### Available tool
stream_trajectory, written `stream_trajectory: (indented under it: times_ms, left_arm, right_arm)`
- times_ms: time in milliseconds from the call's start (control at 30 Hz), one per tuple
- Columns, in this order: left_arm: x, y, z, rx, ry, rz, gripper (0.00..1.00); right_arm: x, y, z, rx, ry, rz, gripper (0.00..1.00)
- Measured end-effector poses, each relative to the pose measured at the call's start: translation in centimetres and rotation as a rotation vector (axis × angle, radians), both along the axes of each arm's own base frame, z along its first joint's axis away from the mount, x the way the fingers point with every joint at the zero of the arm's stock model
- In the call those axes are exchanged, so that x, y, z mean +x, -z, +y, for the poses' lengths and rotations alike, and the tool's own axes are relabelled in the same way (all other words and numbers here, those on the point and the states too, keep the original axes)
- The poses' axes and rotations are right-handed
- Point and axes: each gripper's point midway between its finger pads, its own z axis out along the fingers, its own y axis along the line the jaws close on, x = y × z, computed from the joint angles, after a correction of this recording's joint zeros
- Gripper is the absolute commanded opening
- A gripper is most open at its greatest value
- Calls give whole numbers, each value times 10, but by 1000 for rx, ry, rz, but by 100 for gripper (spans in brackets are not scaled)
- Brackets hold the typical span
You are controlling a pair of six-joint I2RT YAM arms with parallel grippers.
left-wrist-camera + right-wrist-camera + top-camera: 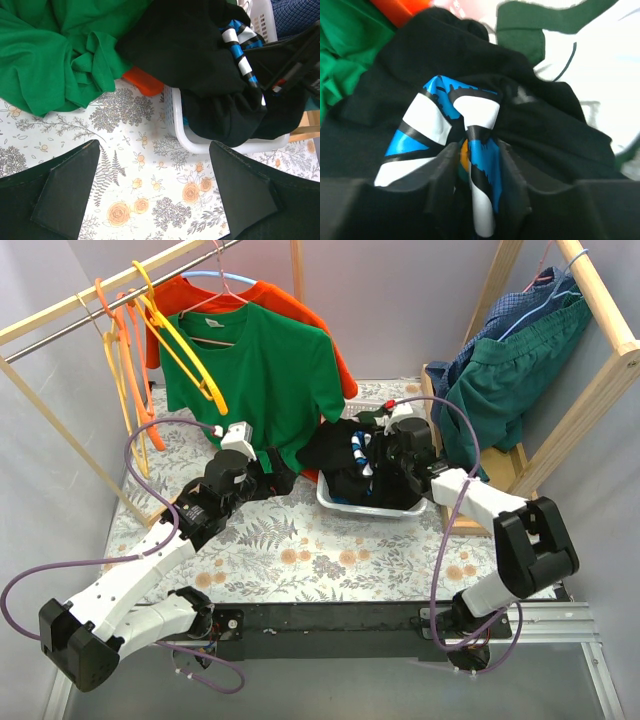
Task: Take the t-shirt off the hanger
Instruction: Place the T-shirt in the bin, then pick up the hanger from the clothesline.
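Note:
A green t-shirt (260,370) hangs on a pink hanger (215,325) from the rail, its hem bunched on the table (45,55). Behind it hangs an orange t-shirt (300,305). A black t-shirt (345,465) with a blue and white print lies heaped in the white basket (330,502). My right gripper (477,150) is down in that heap. Its jaws are parted around an upright printed fold (482,180), with a dark gap on the left side. My left gripper (155,150) is open and holds nothing, well above the flowered cloth between the green hem and the basket (200,145).
Several empty yellow and orange hangers (130,360) hang at the left end of the rail. A second wooden rack at the right carries blue and dark green clothes (520,360). An orange hem (145,82) lies beside the basket's corner.

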Motion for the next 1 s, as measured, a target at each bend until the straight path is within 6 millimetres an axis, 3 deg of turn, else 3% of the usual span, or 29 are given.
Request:
stream_trajectory:
  times_ms: [100, 133, 300, 367, 400, 433, 533, 667, 833, 1000]
  left_arm:
    - [-1, -1, 1, 7, 4, -4, 93]
    - [-1, -1, 1, 10, 5, -6, 94]
    - [-5, -7, 6, 63, 29, -16, 96]
    - [-6, -16, 8, 86, 44, -31, 96]
    - [-6, -23, 8, 92, 52, -44, 96]
    - [-6, -32, 8, 95, 65, -61, 96]
    - [-8, -46, 2, 93, 118, -94, 96]
    - [-16, -47, -13, 99, 234, -96, 95]
    - [-27, -32, -32, 133, 335, -58, 95]
    - [-33, -38, -51, 166, 380, -83, 95]
  right_arm:
    - [-8, -26, 0, -33, 17, -20, 60]
    - [-10, -40, 1, -36, 20, -37, 64]
    - [-23, -127, 13, -28, -8, -167, 64]
    - [-27, -154, 21, -16, -30, -209, 53]
    - [-29, -161, 24, -16, -42, -222, 42]
    - [-32, -162, 27, -17, -54, -225, 15]
    - [-38, -140, 34, -35, -81, -171, 1]
    - [-37, -74, 42, -93, -109, -27, 1]
    - [-42, 2, 55, -140, -178, 121, 1]
    - [-37, 28, 58, -145, -168, 144, 1]
